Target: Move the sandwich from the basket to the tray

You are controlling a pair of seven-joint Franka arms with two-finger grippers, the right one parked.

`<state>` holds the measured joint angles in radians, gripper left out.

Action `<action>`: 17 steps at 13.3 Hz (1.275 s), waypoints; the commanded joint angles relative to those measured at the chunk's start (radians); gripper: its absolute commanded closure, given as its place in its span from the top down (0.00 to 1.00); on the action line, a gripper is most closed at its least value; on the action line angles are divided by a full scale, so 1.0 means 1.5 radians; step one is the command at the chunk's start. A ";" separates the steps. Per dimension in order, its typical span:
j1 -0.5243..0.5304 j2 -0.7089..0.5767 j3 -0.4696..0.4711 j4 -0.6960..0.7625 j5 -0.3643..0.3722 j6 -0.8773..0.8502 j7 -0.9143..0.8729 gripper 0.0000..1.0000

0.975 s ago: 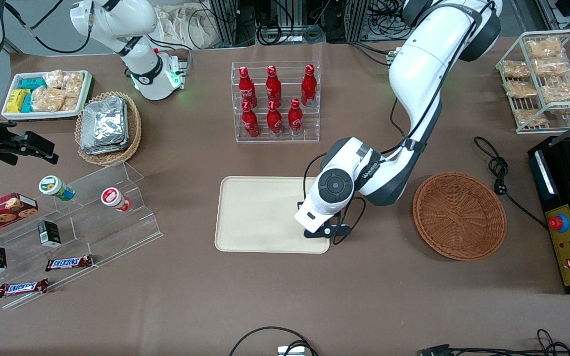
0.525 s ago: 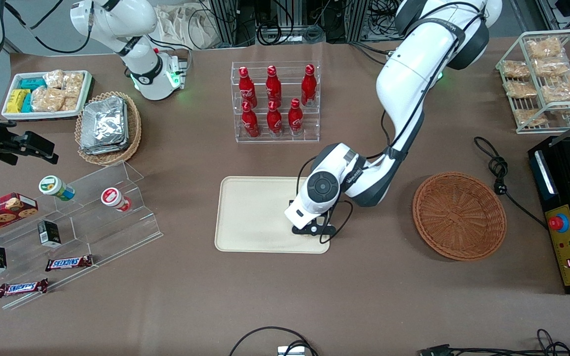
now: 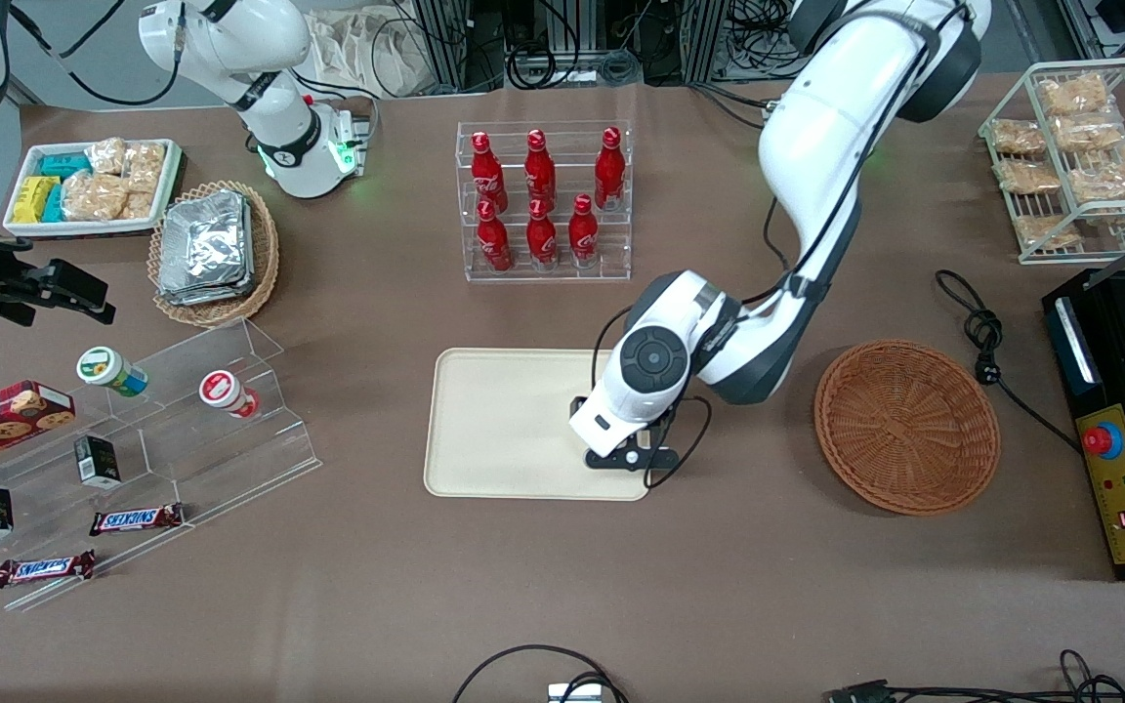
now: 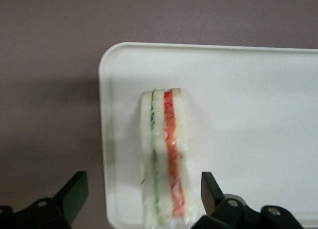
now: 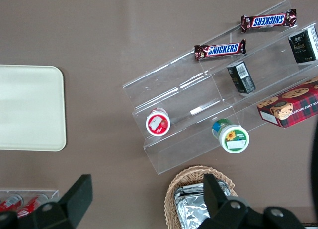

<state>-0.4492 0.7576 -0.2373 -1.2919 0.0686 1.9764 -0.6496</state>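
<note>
The hand (image 4: 141,194) hangs spread wide over the sandwich (image 4: 165,159), lying near the tray (image 4: 258,100) corner.

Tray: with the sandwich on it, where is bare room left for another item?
The tray is bare toward the parked arm's end. The sandwich lies by the rim at the working arm's end, below the gripper, whose jaws are open and clear of it. The basket is empty too.
</note>
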 commanded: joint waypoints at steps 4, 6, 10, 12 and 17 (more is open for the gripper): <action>0.056 -0.264 0.000 -0.269 0.006 -0.018 -0.003 1.00; 0.058 -0.367 0.001 -0.395 0.006 0.022 0.002 1.00; 0.104 -0.456 0.003 -0.439 0.006 -0.013 0.027 1.00; 0.163 -0.476 0.002 -0.408 -0.003 -0.052 0.074 1.00; 0.304 -0.468 0.002 -0.271 -0.026 -0.180 0.089 1.00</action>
<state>-0.0604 0.0441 -0.2207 -1.7730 0.0566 1.7719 -0.5276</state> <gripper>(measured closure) 0.000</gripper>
